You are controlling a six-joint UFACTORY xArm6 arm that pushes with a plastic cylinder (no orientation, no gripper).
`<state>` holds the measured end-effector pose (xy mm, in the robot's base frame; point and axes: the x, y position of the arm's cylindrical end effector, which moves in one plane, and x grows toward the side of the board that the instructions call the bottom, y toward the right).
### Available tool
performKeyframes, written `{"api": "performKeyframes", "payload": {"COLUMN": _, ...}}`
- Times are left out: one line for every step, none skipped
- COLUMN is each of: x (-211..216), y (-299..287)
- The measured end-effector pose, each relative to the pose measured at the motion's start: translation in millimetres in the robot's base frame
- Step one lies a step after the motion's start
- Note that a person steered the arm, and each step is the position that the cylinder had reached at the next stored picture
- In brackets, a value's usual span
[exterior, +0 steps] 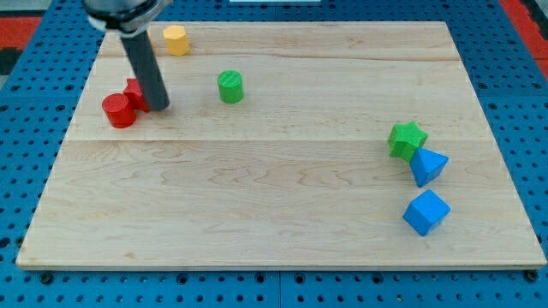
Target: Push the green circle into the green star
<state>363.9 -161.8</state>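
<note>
Green circle [230,86], a short smooth cylinder, stands alone on the pale wooden board [257,197], upper middle. Well apart, at the view's right edge, the green star [408,139] touches a blue triangle [428,166]; a blue cube [426,212] sits below. My tip [159,108], bare and holding nothing, rests left of the circle against a red block [135,91] beside a red cylinder [118,110]. Above lies a yellow hexagon [175,39].
</note>
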Motion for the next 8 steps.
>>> {"api": "performKeyframes", "payload": {"x": -8.3, "y": 45.5}}
{"api": "performKeyframes", "payload": {"x": -30.4, "y": 87.0}}
{"api": "performKeyframes", "payload": {"x": -38.3, "y": 127.4}}
{"api": "performKeyframes", "payload": {"x": -19.0, "y": 184.6}}
{"api": "performKeyframes", "payload": {"x": -13.9, "y": 230.4}}
{"api": "performKeyframes", "payload": {"x": -13.4, "y": 258.9}}
{"api": "performKeyframes", "payload": {"x": 3.6, "y": 256.7}}
{"api": "performKeyframes", "payload": {"x": 26.4, "y": 285.1}}
